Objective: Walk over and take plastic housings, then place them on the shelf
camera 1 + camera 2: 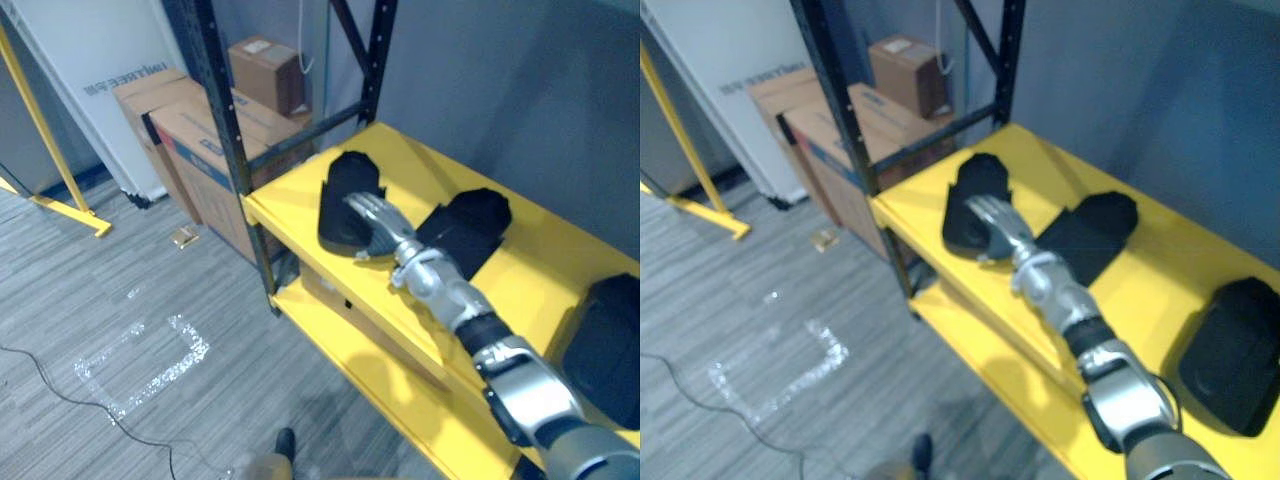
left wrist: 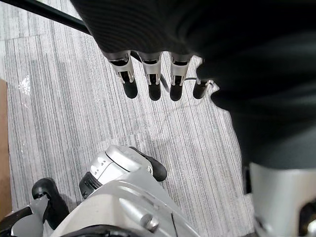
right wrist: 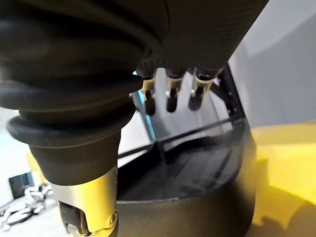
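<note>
Three black plastic housings lie on the yellow shelf (image 1: 405, 158): one near its left end (image 1: 342, 190), one in the middle (image 1: 472, 225) and one at the right (image 1: 612, 345). My right hand (image 1: 376, 220) reaches out over the left housing (image 3: 197, 182), with its fingers (image 3: 170, 98) straight above the top of it and not curled round it. That housing rests flat on the shelf. My left hand (image 2: 153, 79) hangs open over the grey floor and holds nothing.
A black upright post (image 1: 232, 140) stands at the shelf's left corner, and a lower yellow shelf (image 1: 350, 350) runs beneath. Cardboard boxes (image 1: 200, 130) and a white board (image 1: 90, 70) stand to the left behind it. A yellow rail (image 1: 48, 150) crosses the floor at far left.
</note>
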{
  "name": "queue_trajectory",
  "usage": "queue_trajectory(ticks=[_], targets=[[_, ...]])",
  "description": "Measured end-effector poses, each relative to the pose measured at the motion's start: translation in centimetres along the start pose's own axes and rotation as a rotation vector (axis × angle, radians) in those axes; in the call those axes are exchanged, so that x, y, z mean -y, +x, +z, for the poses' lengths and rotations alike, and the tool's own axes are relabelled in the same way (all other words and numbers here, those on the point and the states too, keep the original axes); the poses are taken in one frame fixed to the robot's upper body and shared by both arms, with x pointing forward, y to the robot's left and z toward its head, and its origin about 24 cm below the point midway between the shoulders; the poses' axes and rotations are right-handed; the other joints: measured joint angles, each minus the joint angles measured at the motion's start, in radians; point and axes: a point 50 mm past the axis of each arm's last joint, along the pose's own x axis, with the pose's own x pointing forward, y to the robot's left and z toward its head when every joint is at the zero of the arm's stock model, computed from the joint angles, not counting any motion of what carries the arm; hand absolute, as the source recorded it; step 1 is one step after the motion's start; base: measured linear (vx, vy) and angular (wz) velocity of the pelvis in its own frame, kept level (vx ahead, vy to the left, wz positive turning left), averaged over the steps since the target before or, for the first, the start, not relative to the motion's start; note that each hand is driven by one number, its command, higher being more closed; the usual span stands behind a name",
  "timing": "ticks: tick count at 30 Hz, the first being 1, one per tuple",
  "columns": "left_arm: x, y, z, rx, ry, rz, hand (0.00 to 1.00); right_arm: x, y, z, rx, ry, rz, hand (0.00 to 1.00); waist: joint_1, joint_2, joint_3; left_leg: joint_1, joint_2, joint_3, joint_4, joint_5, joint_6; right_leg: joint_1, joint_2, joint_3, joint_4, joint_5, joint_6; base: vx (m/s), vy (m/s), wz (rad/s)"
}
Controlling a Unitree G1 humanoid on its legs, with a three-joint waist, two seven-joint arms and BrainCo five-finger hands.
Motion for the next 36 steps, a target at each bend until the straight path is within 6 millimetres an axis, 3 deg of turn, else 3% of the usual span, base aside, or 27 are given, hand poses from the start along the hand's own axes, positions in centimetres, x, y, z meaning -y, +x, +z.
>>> queue_trajectory(ticks=[13,14,36], targets=[[0.0,0.0,-0.1,-0.009,0.002,0.001,0.00,-0.3,0.1,-0.5,0.017,0.037,0.213,0.00,-0.001,0.010,0.006,-0.001,-0.005,-0.002,0.000,0.001,0.001,0.000,-0.004,-0.001,0.000,0.000,0.000,0.00,0.000,0.00],[0.0,0.0,-0.1,-0.009,0.002,0.001,0.00,-0.3,0.0,-0.5,0.020,0.039,0.224,1.00,-0.001,0.010,0.006,-0.001,-0.006,-0.002,0.000,0.001,0.001,0.000,-0.005,-0.002,0.000,0.000,0.000,0.00,0.000,0.00],[0.1,0.0,-0.2,-0.012,0.000,0.001,0.00,-1.3,0.0,0.3,0.082,0.047,0.286,1.00,0.003,0.010,0.006,-0.003,-0.009,-0.007,0.000,0.008,0.005,0.001,-0.006,-0.004,-0.001,0.000,0.000,0.00,0.001,0.00]])
